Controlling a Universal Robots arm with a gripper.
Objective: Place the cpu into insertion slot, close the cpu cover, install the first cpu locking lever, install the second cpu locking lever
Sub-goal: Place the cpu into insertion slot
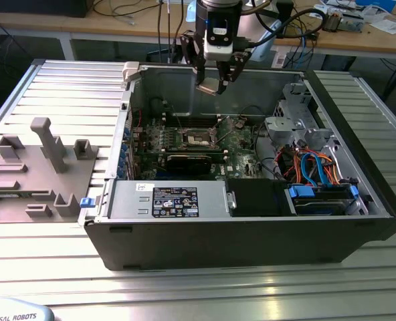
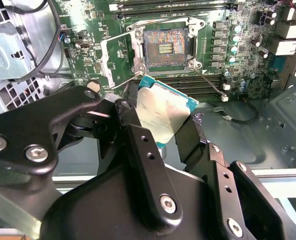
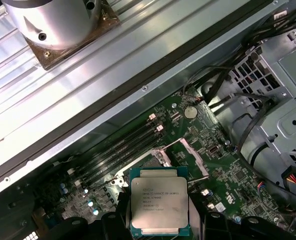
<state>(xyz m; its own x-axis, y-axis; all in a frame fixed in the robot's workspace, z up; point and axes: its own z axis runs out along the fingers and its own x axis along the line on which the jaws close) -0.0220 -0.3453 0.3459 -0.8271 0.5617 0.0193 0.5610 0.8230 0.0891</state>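
My gripper hangs above the open computer case, shut on the cpu by two opposite edges. In both wrist views the cpu is a square chip with a dull silver top, held clear of the green motherboard. The insertion slot lies uncovered below, its dark pin field showing. The cpu cover is swung up and open beside the slot. A thin locking lever stands free next to the socket. In the first wrist view the chip hides part of the slot.
The case wall rings the board. A power supply box lies at the front, with a drive cage and blue cables at the exterior view's right. A grey fixture block stands outside on the exterior view's left.
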